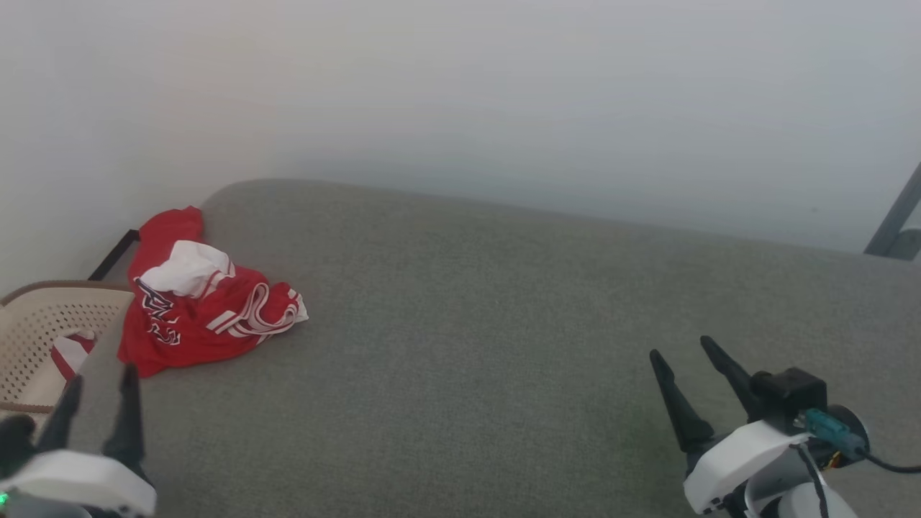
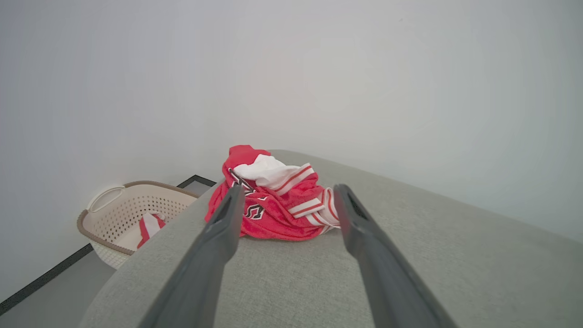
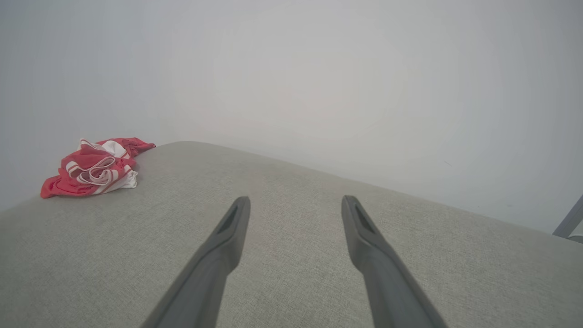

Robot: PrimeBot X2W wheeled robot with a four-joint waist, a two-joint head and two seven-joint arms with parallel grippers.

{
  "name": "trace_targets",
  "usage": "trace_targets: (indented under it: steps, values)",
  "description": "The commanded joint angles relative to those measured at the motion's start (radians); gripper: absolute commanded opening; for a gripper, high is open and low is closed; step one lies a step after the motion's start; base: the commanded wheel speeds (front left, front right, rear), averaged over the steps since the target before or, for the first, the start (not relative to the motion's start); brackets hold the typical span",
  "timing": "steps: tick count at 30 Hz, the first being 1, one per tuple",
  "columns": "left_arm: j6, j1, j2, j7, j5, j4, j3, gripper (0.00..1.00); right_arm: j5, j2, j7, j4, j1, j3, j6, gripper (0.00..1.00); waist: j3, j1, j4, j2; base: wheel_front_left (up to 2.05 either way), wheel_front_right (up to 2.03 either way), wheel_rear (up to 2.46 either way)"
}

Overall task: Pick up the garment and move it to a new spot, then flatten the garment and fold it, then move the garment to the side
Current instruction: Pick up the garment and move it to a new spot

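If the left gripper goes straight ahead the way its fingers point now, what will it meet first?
Most likely the pale wall, as the fingers point over the red shirt: in the left wrist view it lies crumpled on the grey cushion, ahead between the open fingers of the left gripper. How far ahead is hard to judge.

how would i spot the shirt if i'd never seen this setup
Find the wide grey cushion against the pale wall and look to its far left corner. A crumpled shirt lies there, beside a beige basket. It is bright red with white striped trim and dark lettering, on the cushion, not in the basket.
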Motion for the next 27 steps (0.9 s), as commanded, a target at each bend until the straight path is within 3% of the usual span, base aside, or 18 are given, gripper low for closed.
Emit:
trace_targets:
  steps: [1, 17, 27]
  values:
    - [-0.006, -0.034, 0.007, 0.005, -0.012, 0.018, 0.005, 1.0, -0.002, -0.008, 0.006, -0.008, -0.009, -0.002, 0.0, 1.0, 0.013, 0.0, -0.008, 0.0, 0.0, 0.0, 0.0]
    - [-0.036, -0.351, 0.08, 0.065, -0.042, 0.314, -0.06, 1.0, -0.019, -0.072, 0.088, -0.136, -0.043, -0.027, 0.0, 1.0, 0.178, 0.0, -0.056, 0.0, 0.0, 0.0, 0.0]
    - [-0.045, -0.602, 0.112, 0.206, -0.09, 0.586, -0.117, 1.0, -0.031, -0.117, 0.146, -0.243, -0.09, -0.056, 0.0, 1.0, 0.335, 0.0, -0.083, 0.0, 0.0, 0.0, 0.0]
